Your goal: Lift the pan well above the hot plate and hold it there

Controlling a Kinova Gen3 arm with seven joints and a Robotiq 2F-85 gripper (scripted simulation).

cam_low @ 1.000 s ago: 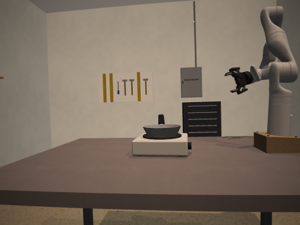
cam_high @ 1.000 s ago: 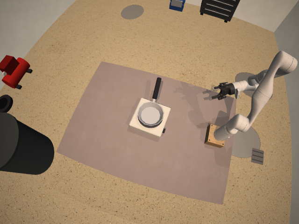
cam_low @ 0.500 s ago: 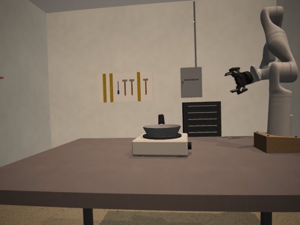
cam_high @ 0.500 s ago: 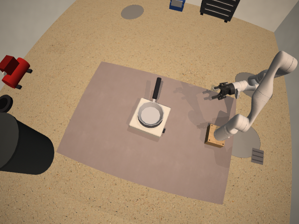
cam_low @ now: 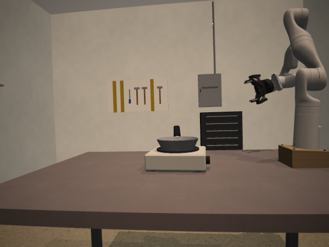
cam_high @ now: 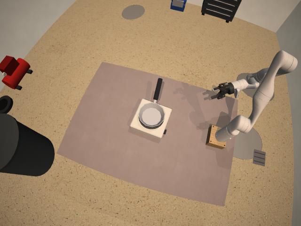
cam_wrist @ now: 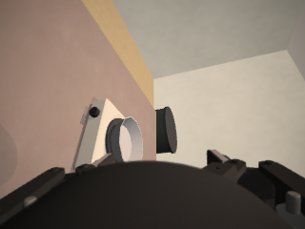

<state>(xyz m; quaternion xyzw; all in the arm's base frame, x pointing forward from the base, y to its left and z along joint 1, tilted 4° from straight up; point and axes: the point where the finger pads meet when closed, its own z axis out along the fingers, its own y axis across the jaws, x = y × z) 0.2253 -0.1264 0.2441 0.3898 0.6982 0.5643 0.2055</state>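
A grey pan (cam_high: 151, 117) with a black handle (cam_high: 158, 89) sits on a cream hot plate in the middle of the table. In the side view the pan (cam_low: 177, 142) rests flat on the hot plate (cam_low: 175, 158). My gripper (cam_high: 216, 92) is open and empty, high in the air to the right of the pan and well apart from it; it also shows in the side view (cam_low: 252, 89). The wrist view shows the pan (cam_wrist: 125, 140) and hot plate (cam_wrist: 97, 135) far off, tilted sideways.
My arm stands on a wooden base block (cam_high: 215, 136) at the table's right edge. Off the table on the floor are a black barrel (cam_high: 21, 146), a red machine (cam_high: 13, 71) and a black drawer cabinet (cam_high: 220, 8).
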